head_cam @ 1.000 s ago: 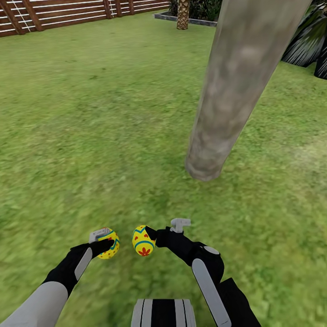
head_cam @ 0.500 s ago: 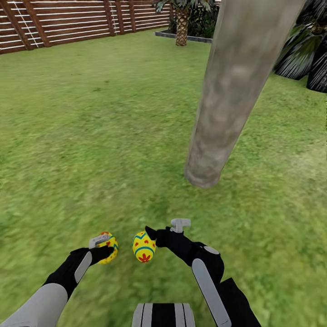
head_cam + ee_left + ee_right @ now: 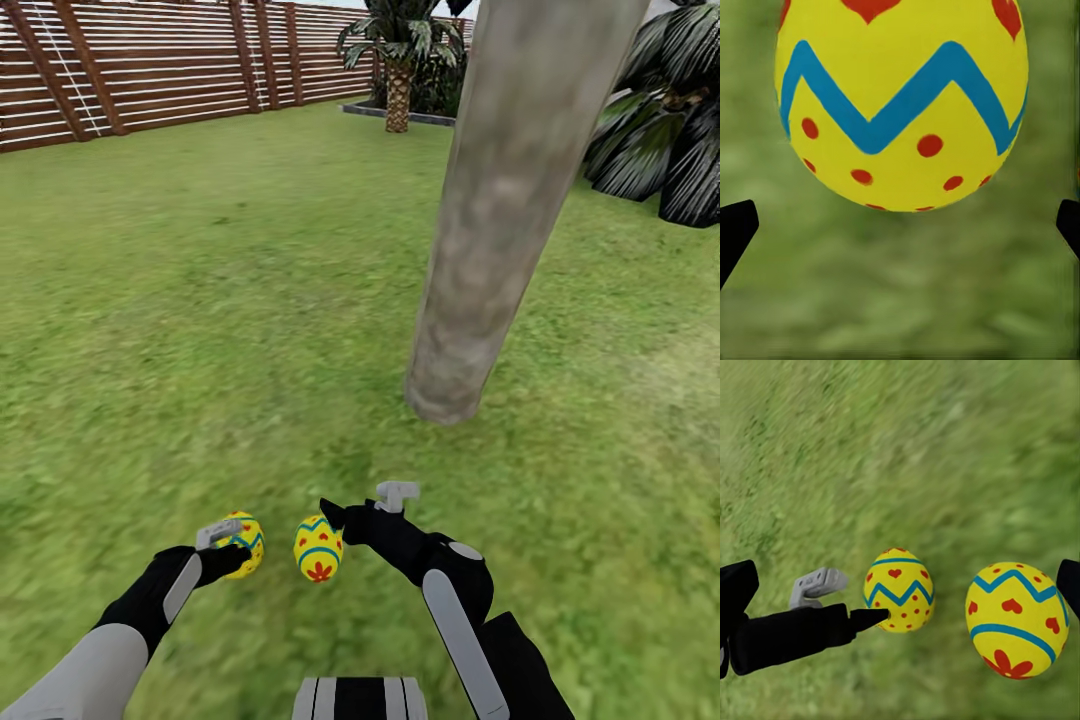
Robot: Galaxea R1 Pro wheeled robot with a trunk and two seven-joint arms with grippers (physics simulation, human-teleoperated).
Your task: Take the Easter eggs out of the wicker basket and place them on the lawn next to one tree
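**Head view: two eggs on the lawn, trunk just ahead**

You are looking down over both arms at the lawn (image 3: pixel 200 330). Your left gripper (image 3: pixel 232 537) has its jaws open above one Easter egg (image 3: pixel 242 543), a dark finger crossing the front of the shell and a grey one above it. Your right gripper (image 3: pixel 345 510) is open and empty above the second egg (image 3: pixel 318 548), its dark fingertip showing against the egg's upper right side; the grey finger sits well over to the right. The two eggs lie side by side, near each other but apart, both on the grass.

The tree (image 3: pixel 500 220) rises ahead and to the right, its smooth grey-brown trunk meeting the grass just beyond your right gripper. Behind it lie dark spiky shrubs (image 3: pixel 660 150); a short palm (image 3: pixel 400 70) stands at the far end by the slatted wooden fence (image 3: pixel 150 70).

In the left wrist view, the egg (image 3: pixel 900 105) looms close between two dark fingertips (image 3: pixel 735 229) at the edges, grass blurred behind it. In the right wrist view, the second egg (image 3: pixel 1016 619) sits beside a dark fingertip (image 3: pixel 1069 585), and your left gripper's dark finger shows in front of the other egg (image 3: pixel 898 589).
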